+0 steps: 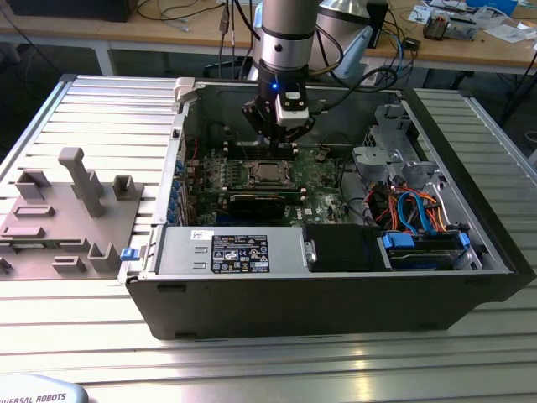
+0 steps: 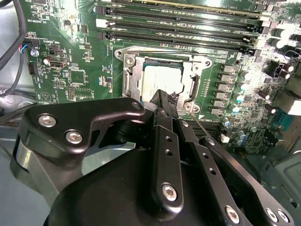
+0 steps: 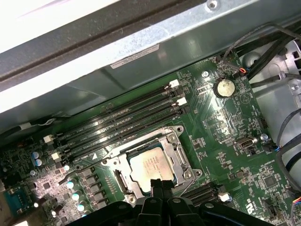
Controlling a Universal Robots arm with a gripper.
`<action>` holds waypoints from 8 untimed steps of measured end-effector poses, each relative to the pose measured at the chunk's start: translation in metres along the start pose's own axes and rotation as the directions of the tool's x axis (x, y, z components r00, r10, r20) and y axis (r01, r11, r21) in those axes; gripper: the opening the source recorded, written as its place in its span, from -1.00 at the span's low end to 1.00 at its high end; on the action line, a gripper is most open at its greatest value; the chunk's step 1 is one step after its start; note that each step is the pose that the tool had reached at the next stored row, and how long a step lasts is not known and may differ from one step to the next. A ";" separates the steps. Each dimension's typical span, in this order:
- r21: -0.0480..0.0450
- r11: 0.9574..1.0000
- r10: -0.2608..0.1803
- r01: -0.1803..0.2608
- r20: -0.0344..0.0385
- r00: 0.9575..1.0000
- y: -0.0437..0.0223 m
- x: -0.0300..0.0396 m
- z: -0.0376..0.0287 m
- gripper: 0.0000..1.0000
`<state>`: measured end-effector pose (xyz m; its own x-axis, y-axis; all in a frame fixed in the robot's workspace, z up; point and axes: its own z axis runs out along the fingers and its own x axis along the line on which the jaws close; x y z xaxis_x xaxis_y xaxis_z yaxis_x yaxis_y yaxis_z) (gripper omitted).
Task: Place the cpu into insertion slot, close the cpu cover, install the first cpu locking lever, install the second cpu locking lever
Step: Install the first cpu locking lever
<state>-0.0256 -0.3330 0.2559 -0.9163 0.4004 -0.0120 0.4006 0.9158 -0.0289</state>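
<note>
Since the cpu (image 2: 162, 80) seems light, fragile, best held by its sides, the gripper (image 2: 165, 100) hangs pressed together at the cover's (image 2: 134, 77) edge.

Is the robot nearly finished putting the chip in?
Done: the cpu is in, and the cover lies down around it. In hand: the gripper is at the cover's edge, by a thin lever. I cannot tell whether the levers are locked yet.
</note>
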 end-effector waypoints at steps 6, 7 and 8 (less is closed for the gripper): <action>0.000 1.000 -0.005 0.005 0.000 1.000 0.0000 0.0000 0.0002 -0.79; 0.000 1.000 -0.006 0.006 0.000 1.000 0.0000 0.0000 0.0002 -0.79; 0.000 1.000 -0.006 0.006 0.000 1.000 0.0000 0.0000 0.0002 -0.79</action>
<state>-0.0256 -0.3330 0.2557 -0.9186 0.3949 -0.0120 0.3951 0.9182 -0.0289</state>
